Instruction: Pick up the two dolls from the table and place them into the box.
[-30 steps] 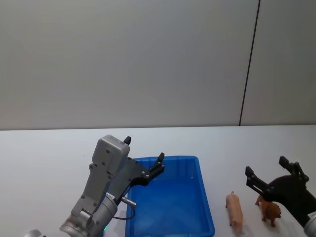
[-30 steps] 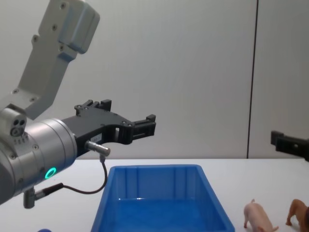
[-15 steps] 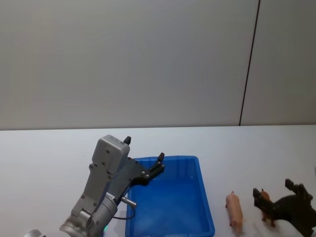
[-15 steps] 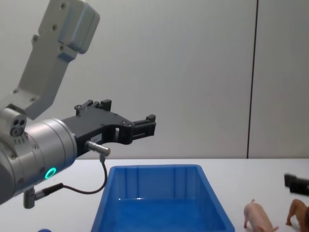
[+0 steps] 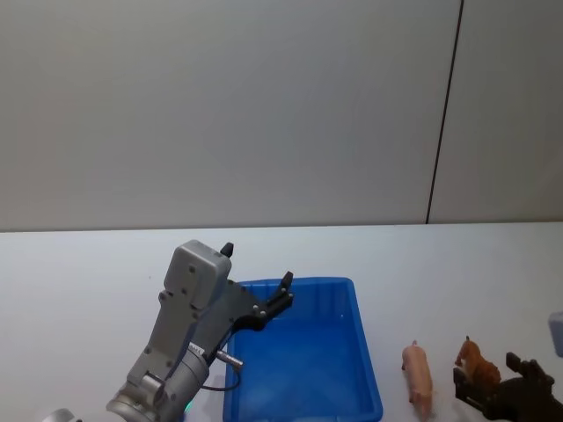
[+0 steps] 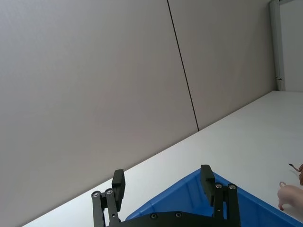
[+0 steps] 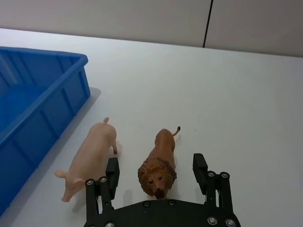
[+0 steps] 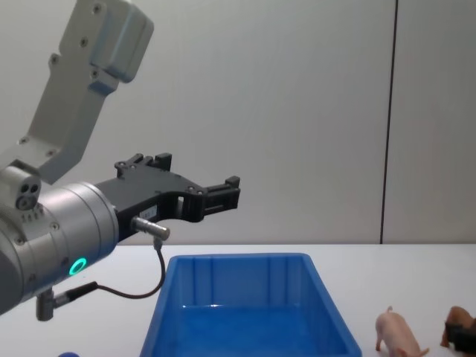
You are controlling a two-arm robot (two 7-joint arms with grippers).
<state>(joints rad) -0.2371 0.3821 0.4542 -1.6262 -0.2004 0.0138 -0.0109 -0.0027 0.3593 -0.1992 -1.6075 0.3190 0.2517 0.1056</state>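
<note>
The lion (image 7: pixel 160 158) is a small reddish-brown figurine with a darker shaggy mane, a thin upturned tail and four short legs. The pig (image 7: pixel 92 158) is pale pink and smooth, with a small curled tail. Both stand upright on the white counter (image 7: pixel 236 94), side by side and close together but apart, their heads towards the robot. They are to the right of the bright blue bin (image 5: pixel 365 347), with the pig nearer to it and the lion on the pig's far side. The right gripper (image 7: pixel 155 161) is low over the counter with its jaws spread wide around the lion's head and shoulders. One finger stands in the gap between pig and lion and the other on the lion's outer flank; neither appears to touch the figurine. The left gripper (image 6: pixel 162 172) hangs in the air above the left part of the bin, also spread apart and holding nothing, well away from both animals.
</note>
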